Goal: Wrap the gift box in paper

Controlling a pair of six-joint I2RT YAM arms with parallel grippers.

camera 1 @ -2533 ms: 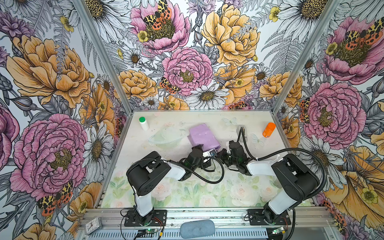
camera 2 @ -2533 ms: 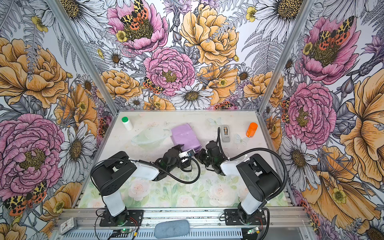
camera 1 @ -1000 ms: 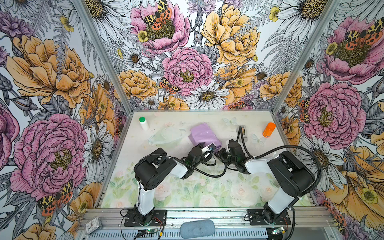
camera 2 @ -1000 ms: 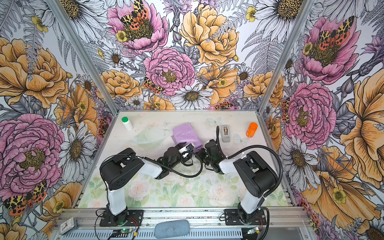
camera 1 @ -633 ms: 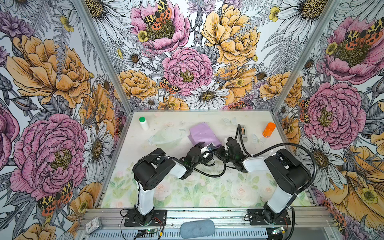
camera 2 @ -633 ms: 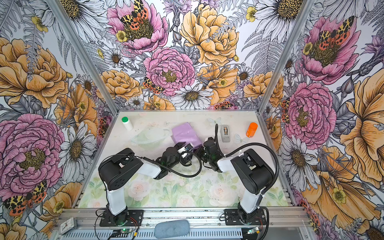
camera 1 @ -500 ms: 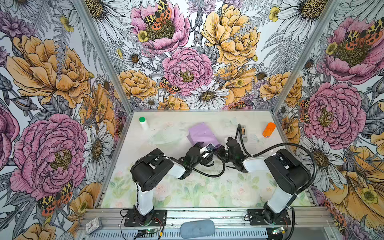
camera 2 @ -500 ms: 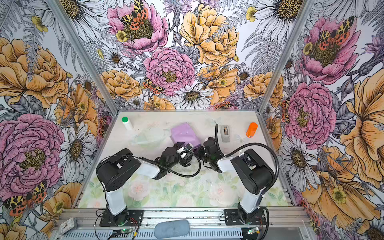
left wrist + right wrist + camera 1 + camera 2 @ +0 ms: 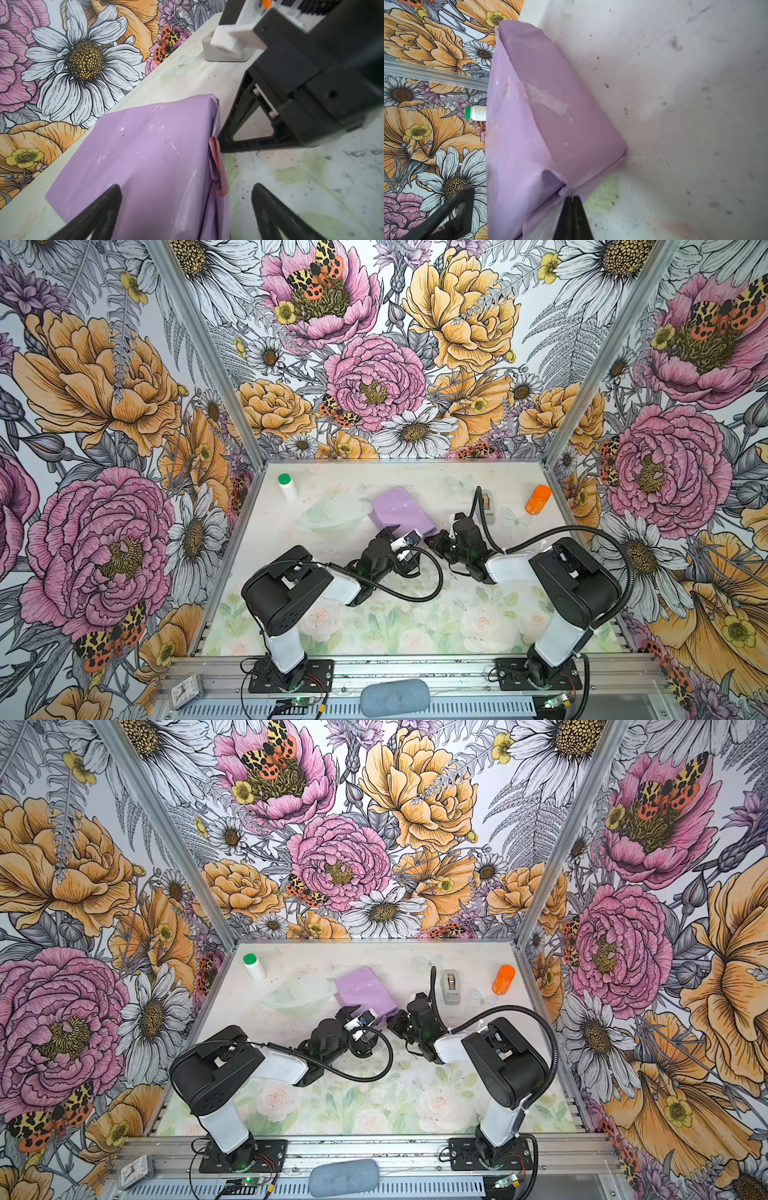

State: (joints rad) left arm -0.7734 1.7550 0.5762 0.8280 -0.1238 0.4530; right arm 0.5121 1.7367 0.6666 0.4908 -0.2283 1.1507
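The gift box is fully covered by the lilac paper (image 9: 401, 510) (image 9: 365, 990), so none of its own surface shows. The wrapped parcel lies mid-table, with clear tape on its top (image 9: 548, 101). My left gripper (image 9: 402, 536) (image 9: 187, 187) is open, its fingers astride the parcel's near corner, one over the top and one over the table beside it. A pink paper flap (image 9: 218, 166) sticks out along the side fold. My right gripper (image 9: 437, 537) (image 9: 572, 197) is shut, its tips touching that folded side of the paper with nothing between them.
A grey tape dispenser (image 9: 488, 506) stands just behind the right wrist. An orange bottle (image 9: 538, 499) is at the back right and a green-capped white bottle (image 9: 286, 486) at the back left. A clear plastic dish (image 9: 332, 514) lies left of the parcel. Flowered walls enclose three sides.
My left gripper's jaws have stayed wide open over the last second. Only my right gripper has edged closer to the wrapped parcel since the earliest frames.
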